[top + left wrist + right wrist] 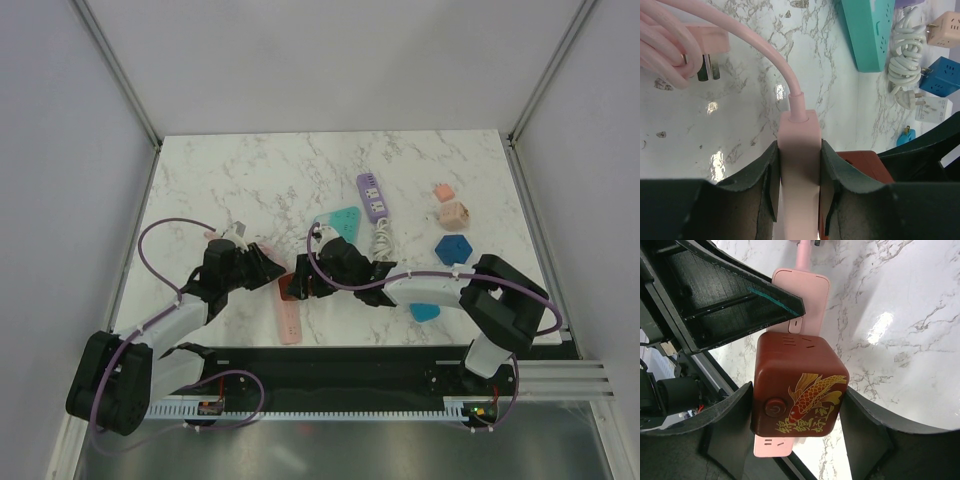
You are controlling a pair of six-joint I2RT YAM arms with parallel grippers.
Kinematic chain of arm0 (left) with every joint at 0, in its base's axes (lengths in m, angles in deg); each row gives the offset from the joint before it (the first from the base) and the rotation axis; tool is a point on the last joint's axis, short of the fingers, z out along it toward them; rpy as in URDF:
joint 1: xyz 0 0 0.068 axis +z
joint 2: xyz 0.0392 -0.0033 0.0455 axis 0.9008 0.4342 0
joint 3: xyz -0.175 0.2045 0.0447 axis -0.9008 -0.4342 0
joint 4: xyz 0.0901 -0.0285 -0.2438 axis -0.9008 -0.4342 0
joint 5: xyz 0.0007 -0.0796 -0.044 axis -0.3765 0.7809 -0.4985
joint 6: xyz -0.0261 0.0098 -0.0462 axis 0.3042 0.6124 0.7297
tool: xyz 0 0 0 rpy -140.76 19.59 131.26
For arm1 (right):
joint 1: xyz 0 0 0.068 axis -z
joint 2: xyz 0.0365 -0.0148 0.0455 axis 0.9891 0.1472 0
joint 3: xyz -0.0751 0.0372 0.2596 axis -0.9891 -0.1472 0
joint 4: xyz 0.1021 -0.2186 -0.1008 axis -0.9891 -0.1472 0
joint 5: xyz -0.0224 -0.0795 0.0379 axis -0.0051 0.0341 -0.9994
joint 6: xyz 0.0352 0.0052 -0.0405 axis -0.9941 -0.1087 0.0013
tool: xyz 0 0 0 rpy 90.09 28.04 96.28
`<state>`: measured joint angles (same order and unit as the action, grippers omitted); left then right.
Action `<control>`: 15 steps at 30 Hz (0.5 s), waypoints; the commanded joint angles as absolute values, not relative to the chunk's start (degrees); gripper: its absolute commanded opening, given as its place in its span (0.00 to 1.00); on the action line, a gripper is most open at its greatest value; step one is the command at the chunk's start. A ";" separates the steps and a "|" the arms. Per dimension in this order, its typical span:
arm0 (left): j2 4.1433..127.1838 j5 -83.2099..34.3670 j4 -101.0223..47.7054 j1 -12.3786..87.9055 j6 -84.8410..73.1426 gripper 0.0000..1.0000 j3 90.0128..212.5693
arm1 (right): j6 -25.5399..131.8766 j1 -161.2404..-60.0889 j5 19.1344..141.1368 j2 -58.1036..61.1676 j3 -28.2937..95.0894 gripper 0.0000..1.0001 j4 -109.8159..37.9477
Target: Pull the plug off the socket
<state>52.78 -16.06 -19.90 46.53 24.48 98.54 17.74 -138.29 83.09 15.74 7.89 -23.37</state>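
Note:
A pink power strip, the socket [288, 322], lies near the table's front edge, its cable running off to the far left. A dark red cube plug [800, 385] with a gold fish print sits plugged into it. My left gripper [799, 185] is shut on the strip's cable end [799, 145], both fingers pressed to its sides. My right gripper [797, 392] is shut on the red cube, one finger against each side. In the top view both grippers, left [268, 272] and right [300, 280], meet over the strip, and the cube [288, 289] shows only partly between them.
The strip's own pink cable and wall plug [705, 50] lie coiled at the left. Farther back are a teal strip [343, 222], a purple strip [373, 195] with a white cord [383, 238], two pinkish cubes [454, 214], a blue adapter [453, 249] and a cyan piece [425, 312].

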 commanded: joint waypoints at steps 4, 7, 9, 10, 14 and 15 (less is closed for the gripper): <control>50.81 -12.82 -15.93 46.33 23.79 0.02 98.81 | 15.25 -136.47 83.21 14.94 6.29 0.38 -18.82; 50.55 -13.08 -16.11 46.33 23.35 0.02 98.98 | 13.93 -135.15 82.06 14.15 5.14 0.00 -18.64; 50.64 -11.95 -15.76 46.33 22.56 0.02 99.07 | 12.01 -133.67 79.70 13.70 4.18 0.00 -18.12; 50.46 -11.24 -14.88 46.33 22.13 0.02 99.16 | 10.34 -132.79 77.69 13.70 1.99 0.00 -13.94; 48.62 -10.44 -15.31 46.33 20.02 0.02 99.60 | 6.46 -129.35 67.31 14.85 -0.31 0.00 -6.34; 48.27 -10.62 -15.58 46.42 19.93 0.02 99.86 | 6.11 -128.57 65.73 14.67 -0.49 0.00 -5.73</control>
